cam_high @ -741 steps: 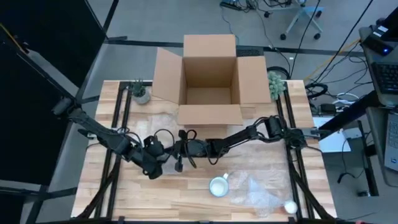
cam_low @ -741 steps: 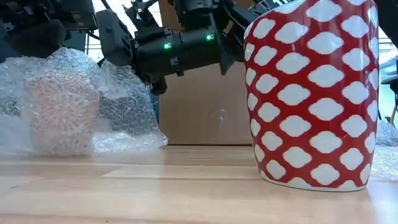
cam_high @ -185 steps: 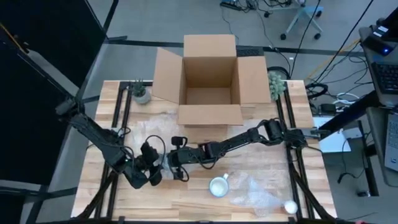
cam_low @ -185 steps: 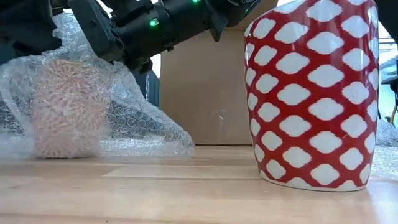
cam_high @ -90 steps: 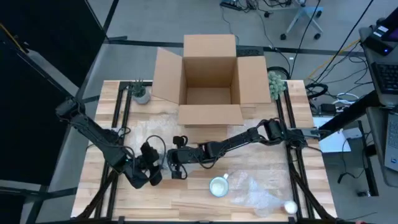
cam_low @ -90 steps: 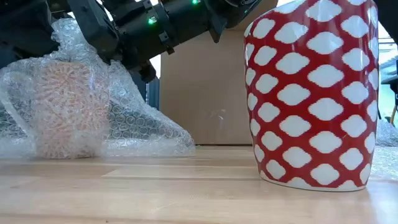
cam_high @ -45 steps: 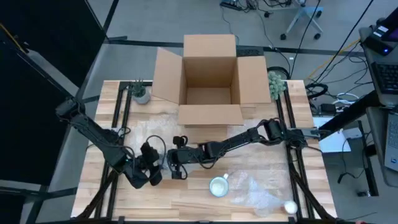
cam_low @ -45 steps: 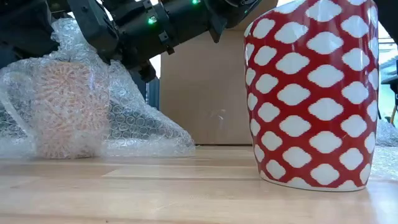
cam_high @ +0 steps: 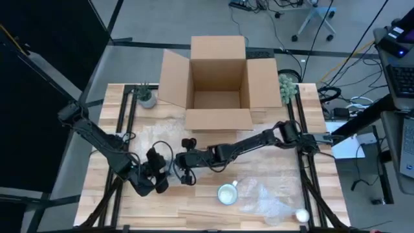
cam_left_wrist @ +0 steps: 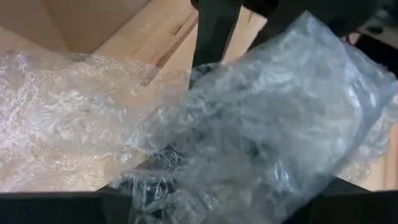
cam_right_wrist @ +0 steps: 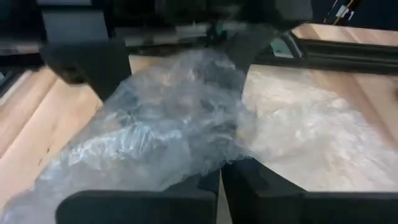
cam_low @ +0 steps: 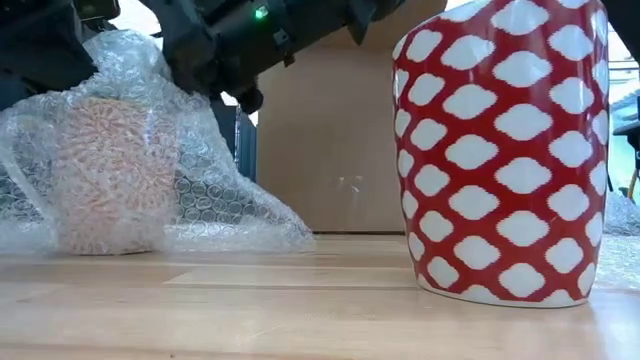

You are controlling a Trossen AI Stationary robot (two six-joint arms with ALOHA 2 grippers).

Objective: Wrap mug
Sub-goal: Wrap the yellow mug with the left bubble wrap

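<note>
Since the earlier frame the right tool (cam_high: pixel 187 173) has lifted slightly; seen from above, it meets the left tool (cam_high: pixel 160 175) mid-desk (cam_high: pixel 194 207). At desk level, the wrapped mug (cam_low: pixel 115 175) stands under bubble wrap (cam_low: pixel 225 195), well apart from the red-patterned mug (cam_low: pixel 500 150). By the right wrist view, that tool's fingers pinch wrap; the left's grip cannot be told.

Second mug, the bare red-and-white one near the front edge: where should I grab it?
Probably by the rim, from straight above. The red-and-white mug stands upright with its mouth open to the top; its wall looks wide for the fingers, and loose bubble wrap crowds one side.
</note>
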